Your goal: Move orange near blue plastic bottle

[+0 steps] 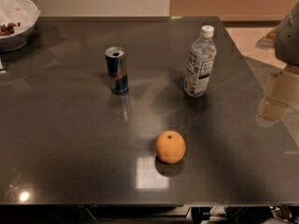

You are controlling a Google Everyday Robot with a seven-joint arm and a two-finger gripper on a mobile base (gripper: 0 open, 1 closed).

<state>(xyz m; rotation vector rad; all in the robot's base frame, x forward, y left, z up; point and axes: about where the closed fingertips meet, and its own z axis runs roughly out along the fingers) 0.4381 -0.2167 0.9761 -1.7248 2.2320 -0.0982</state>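
Observation:
The orange (170,146) sits on the dark table (70,139) near the front, right of centre. The blue plastic bottle (200,62) stands upright behind it, with a white cap and a printed label. A wide gap of bare table lies between orange and bottle. My gripper (276,99) hangs at the right edge of the view, over the table's right side, to the right of the bottle and apart from the orange. It holds nothing that I can see.
A blue and silver can (117,70) stands upright left of the bottle. A white bowl (14,24) with a little food sits at the back left corner. The table's right edge runs diagonally under the gripper.

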